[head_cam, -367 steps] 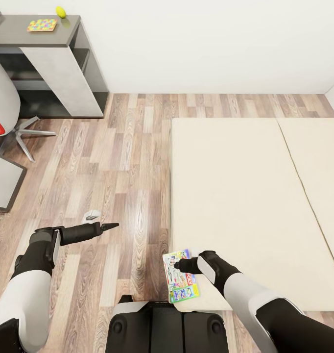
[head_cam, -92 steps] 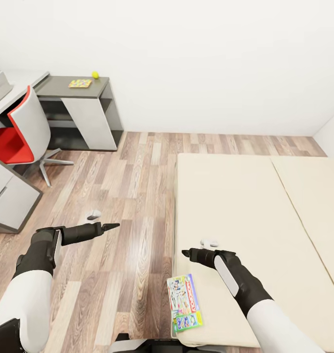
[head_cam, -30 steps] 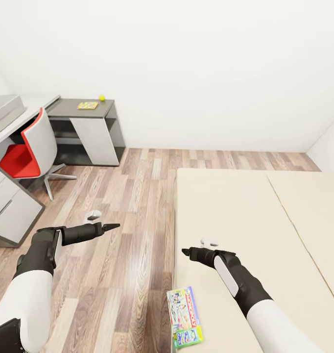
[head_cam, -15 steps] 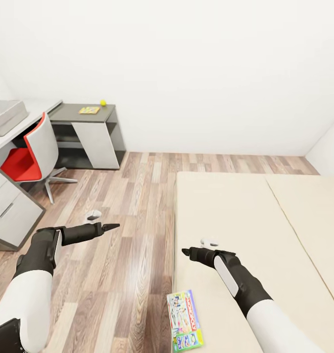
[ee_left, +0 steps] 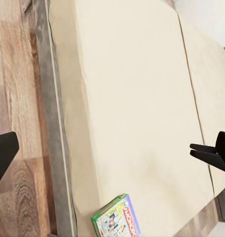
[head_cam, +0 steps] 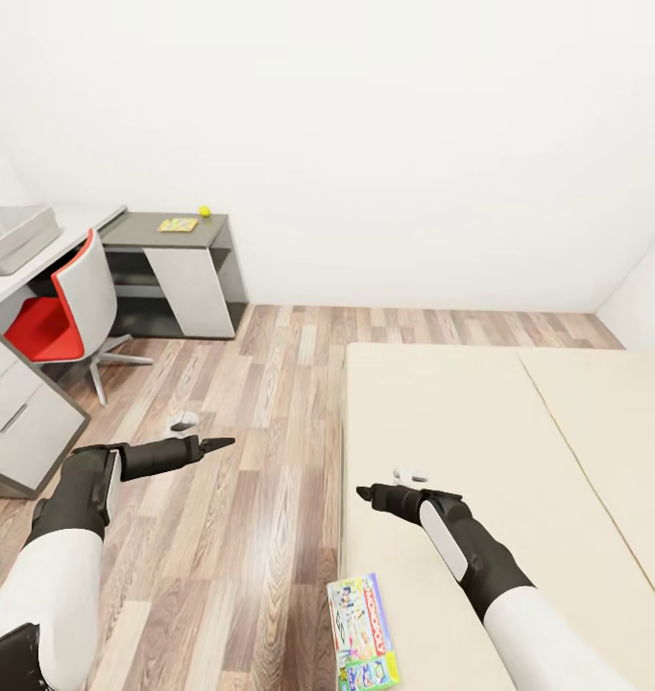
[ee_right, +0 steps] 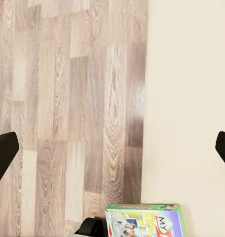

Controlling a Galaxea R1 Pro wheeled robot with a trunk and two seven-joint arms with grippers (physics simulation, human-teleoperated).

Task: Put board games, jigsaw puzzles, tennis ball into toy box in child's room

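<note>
Black fingers (ee_right: pixel 2 153) of both grippers spread wide, holding nothing.

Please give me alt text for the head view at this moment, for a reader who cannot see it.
A Monopoly board game lies at the near corner of the beige bed, below the empty right gripper. The left gripper hovers over the wood floor; far left stand a red chair and the table.

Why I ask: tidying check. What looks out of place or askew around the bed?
The Monopoly board game lies at the very edge of the bed, by the wood floor, not in the toy box over on the table. Neither gripper holds it.
</note>
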